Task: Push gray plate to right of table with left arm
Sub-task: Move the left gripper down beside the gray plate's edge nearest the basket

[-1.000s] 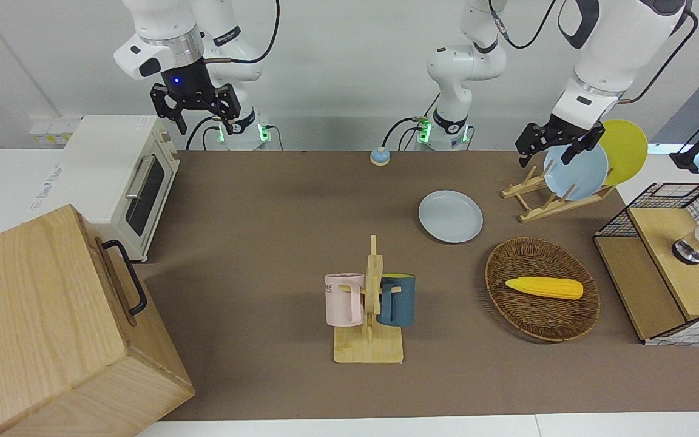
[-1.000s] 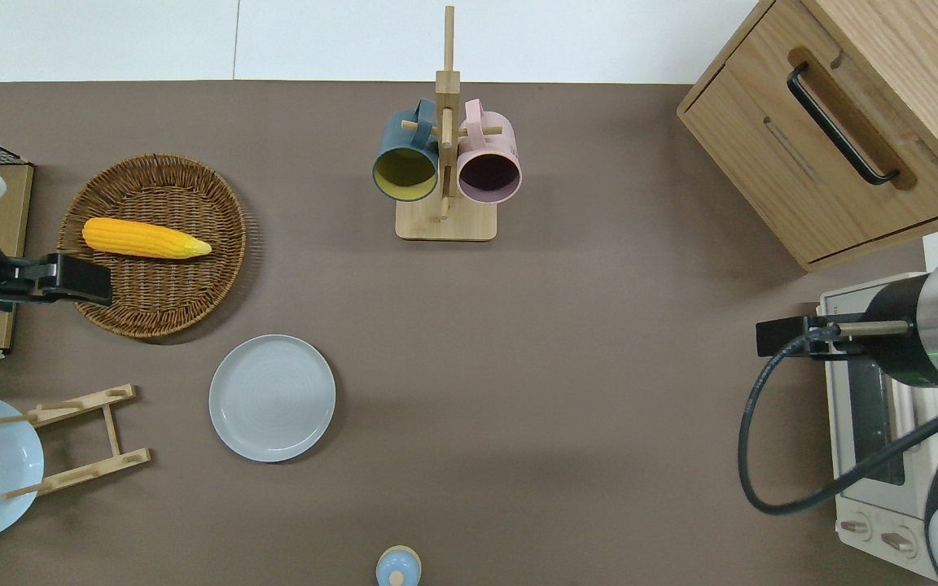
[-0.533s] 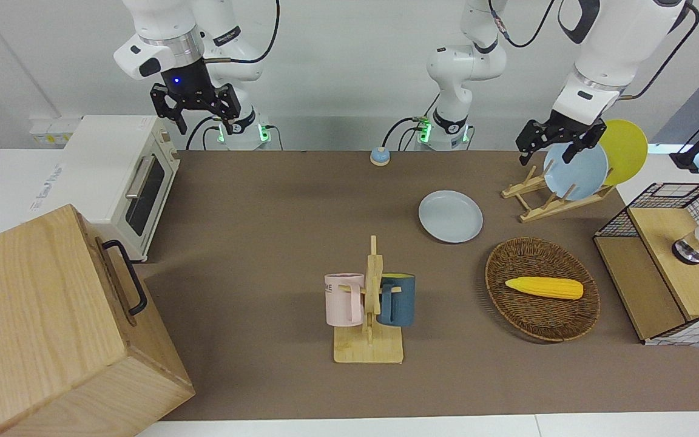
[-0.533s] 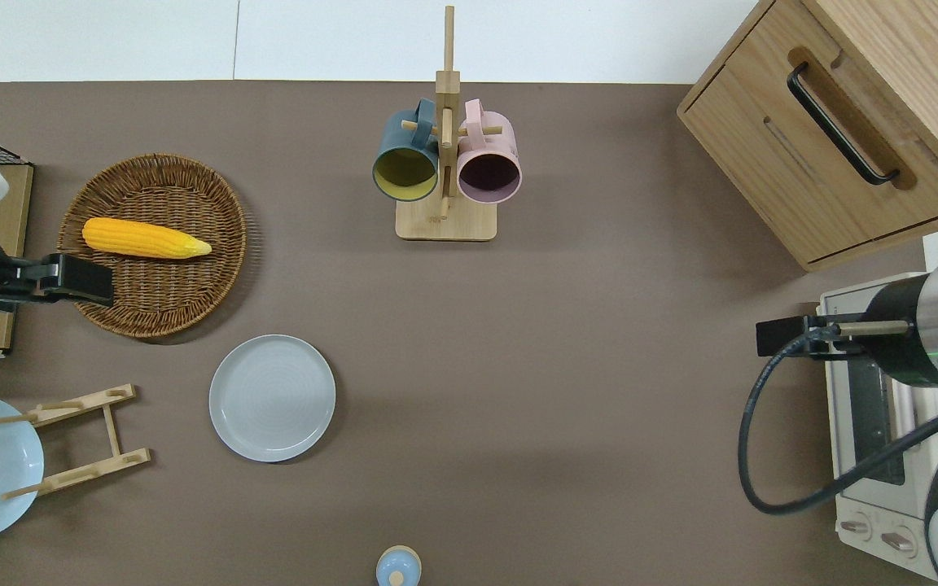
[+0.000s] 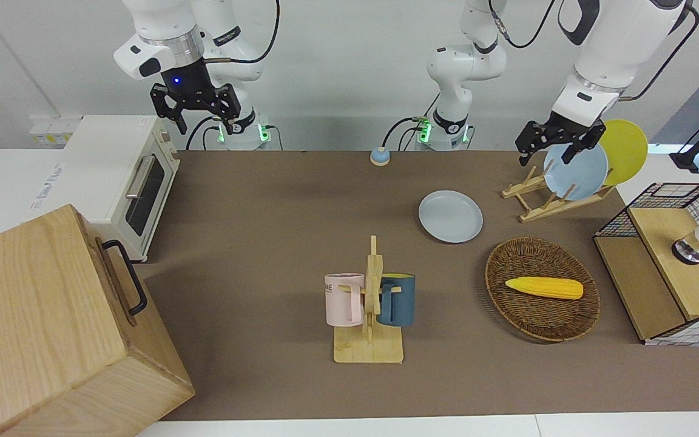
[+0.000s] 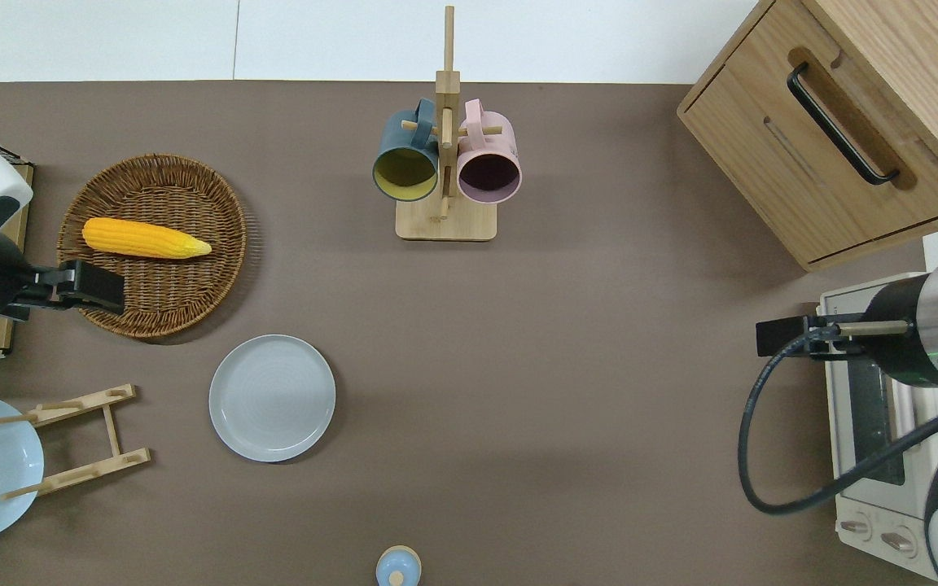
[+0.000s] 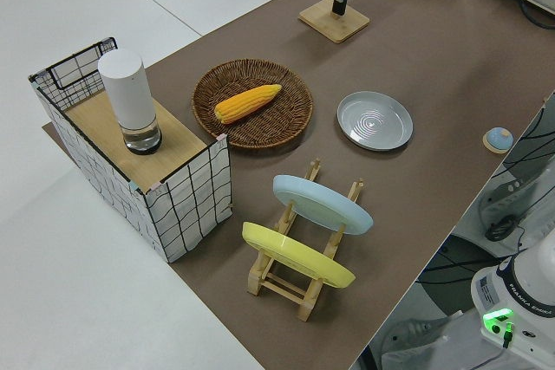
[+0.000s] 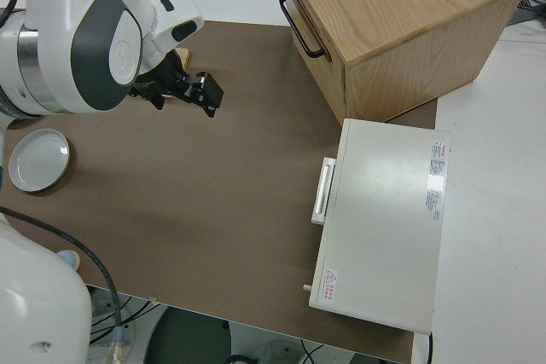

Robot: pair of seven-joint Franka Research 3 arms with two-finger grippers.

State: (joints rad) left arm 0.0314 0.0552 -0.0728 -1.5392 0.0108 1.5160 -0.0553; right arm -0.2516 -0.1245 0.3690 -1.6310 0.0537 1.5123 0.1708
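Left gripper [image 6: 94, 286], fingers spread, has drifted slightly over the basket [image 6: 192, 301] rim; I've made no contact. Gray plate [image 6: 272, 398] sits unmoved beside the rack [image 6: 78, 443]. Right arm parked.

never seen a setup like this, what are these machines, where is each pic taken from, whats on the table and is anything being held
Two white robot arms stand at a brown table. The pictures show it from across the table, from straight above, and from each end.

On it lie a gray plate, a wicker basket with a corn cob, a mug stand, a plate rack, a wooden box and a toaster oven.

The left end effector hangs over the basket's edge, holding nothing. The right arm is parked.
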